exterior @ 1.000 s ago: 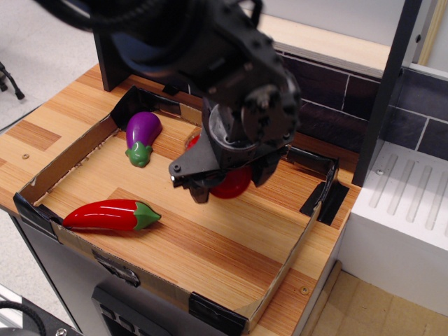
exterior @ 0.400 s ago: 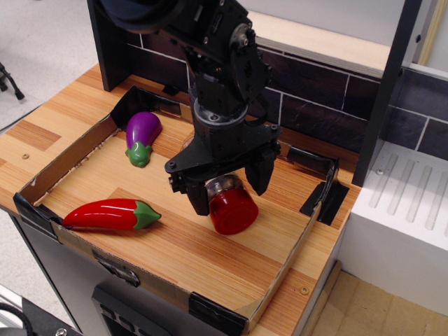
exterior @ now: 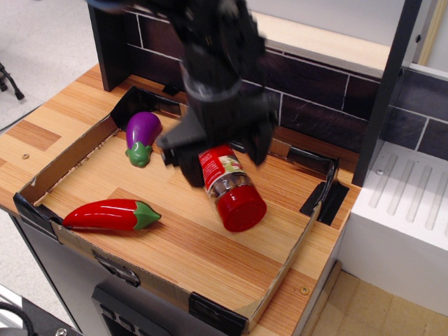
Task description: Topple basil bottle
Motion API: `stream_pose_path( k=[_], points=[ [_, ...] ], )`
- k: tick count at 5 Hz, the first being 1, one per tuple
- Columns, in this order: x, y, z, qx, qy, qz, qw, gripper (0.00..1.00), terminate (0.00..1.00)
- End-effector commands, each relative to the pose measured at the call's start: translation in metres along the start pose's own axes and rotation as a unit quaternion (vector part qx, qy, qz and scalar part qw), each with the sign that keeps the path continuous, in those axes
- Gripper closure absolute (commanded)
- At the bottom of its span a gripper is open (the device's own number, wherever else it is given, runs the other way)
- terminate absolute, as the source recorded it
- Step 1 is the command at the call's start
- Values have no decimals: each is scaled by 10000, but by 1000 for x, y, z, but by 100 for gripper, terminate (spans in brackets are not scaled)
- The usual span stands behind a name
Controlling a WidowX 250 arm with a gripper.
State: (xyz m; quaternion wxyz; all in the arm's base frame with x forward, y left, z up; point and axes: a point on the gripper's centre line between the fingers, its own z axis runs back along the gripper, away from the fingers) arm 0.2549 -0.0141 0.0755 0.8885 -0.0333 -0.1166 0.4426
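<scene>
Our gripper point(exterior: 217, 150) hangs spread above the basil bottle point(exterior: 227, 185), holding nothing. The bottle lies on its side mid-tray, red cap toward the table's front right corner. We judge it light, rigid, smooth and prone to rolling; grip across the labelled body.

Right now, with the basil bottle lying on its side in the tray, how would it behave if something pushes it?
The basil bottle is a smooth cylinder lying on the flat wooden tray floor, so a sideways push would probably make it roll. Its red cap looks wider than the body, so it might curve rather than roll straight. It looks rigid, and the glossy wall may be slippery to grip.
</scene>
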Motion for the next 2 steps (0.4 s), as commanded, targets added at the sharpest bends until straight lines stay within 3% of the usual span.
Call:
stream_pose_path(
  k=[1, 2],
  points=[
    [29, -13, 43, -55, -196, 188, 9996, 0, 0],
    [29, -13, 43, -55, -196, 188, 9996, 0, 100]
  ],
)
